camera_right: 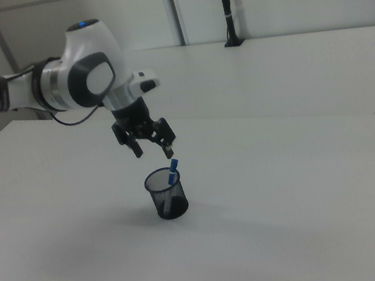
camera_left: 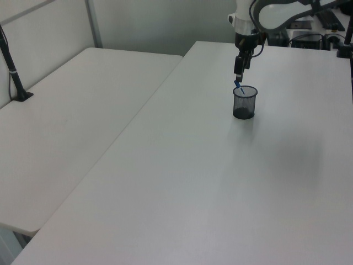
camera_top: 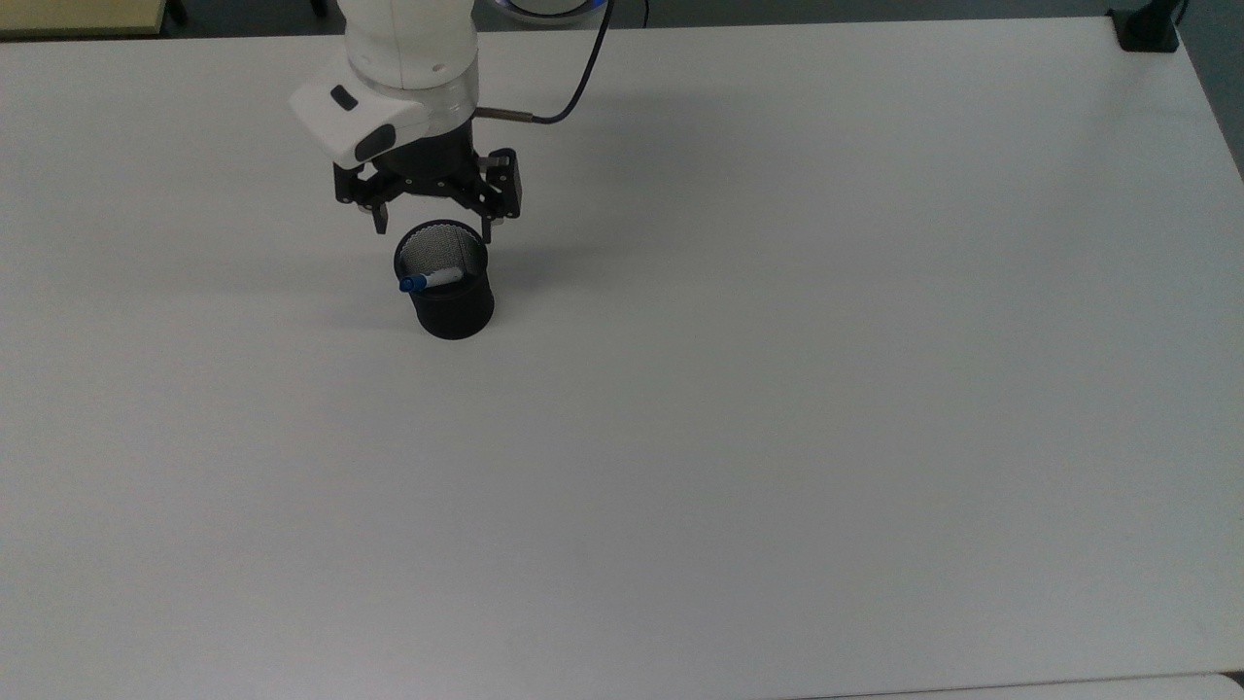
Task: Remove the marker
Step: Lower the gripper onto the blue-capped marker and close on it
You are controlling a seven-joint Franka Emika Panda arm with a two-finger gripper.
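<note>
Gripper [camera_top: 432,232] hovering with fingers spread apart just above the black mesh cup [camera_top: 449,297] on the white bench [camera_top: 777,389]; marker [camera_top: 429,280] leaning inside the cup, blue cap poking over the rim just below the fingertips, not touching them.

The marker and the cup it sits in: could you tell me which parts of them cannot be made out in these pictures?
- The marker's lower barrel: in the top view, the mesh cup's near wall covers it.
- Its label print: too small in the left view and the right view.
- Its tail end at the cup's bottom: blurred behind the mesh in the right view.
- The gripper, open, hides nothing of them.
</note>
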